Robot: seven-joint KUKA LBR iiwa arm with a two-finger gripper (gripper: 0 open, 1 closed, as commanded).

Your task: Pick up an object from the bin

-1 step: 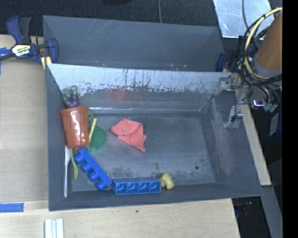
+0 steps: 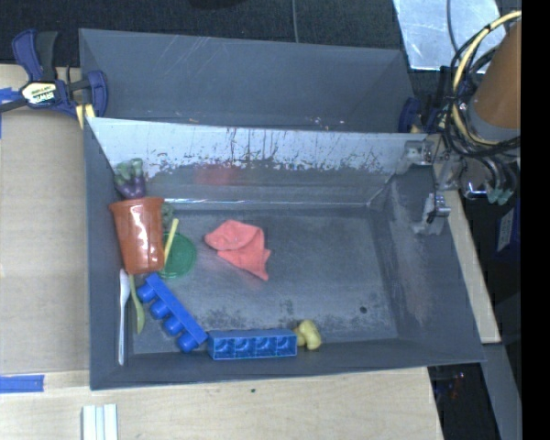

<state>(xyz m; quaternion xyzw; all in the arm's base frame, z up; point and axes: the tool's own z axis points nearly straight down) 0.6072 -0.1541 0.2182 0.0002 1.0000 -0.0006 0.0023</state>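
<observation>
My gripper (image 2: 434,209) hangs over the bin's right wall, well above the floor, and I see nothing held in it. The loose thing nearest to it is a crumpled pink piece (image 2: 240,247) lying mid-floor, far to its left. A small yellow lump (image 2: 309,335) rests by the front wall, beside a flat blue brick (image 2: 253,345).
Along the left wall stand an orange-brown cup (image 2: 139,235), a green round thing (image 2: 178,258) beside it and a purple and green toy (image 2: 130,180) in the back corner. A second blue brick (image 2: 170,313) and a white spoon (image 2: 124,324) lie at the front left.
</observation>
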